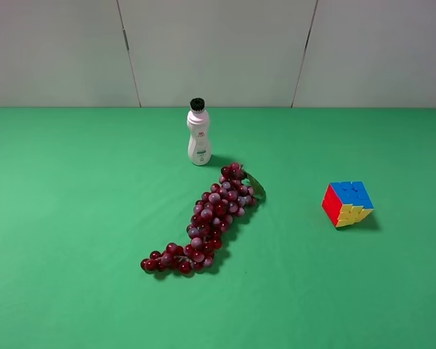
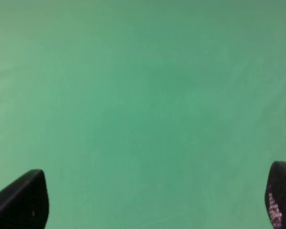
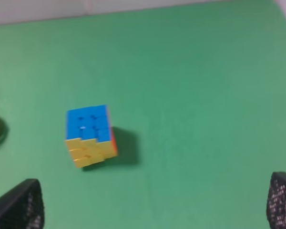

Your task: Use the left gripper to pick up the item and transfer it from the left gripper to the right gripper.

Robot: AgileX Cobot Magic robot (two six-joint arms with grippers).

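Grapes (image 1: 203,222) sprawl nearest on the green table (image 1: 73,218), a white bottle (image 1: 198,136) upright behind them. The cube (image 1: 347,203) sits well to their right, untouched. Left gripper (image 2: 157,202) and right gripper (image 3: 157,202) both gape, empty.

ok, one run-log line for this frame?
phase: pre-grasp | left gripper: open, empty | right gripper: open, empty | puzzle cube: on table, right of grape bunch | bottle: upright

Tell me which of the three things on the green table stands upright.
The white bottle with the black cap, at the back of the table. It stands tall on its base; the red grape bunch lies sprawled flat, and the puzzle cube sits low.
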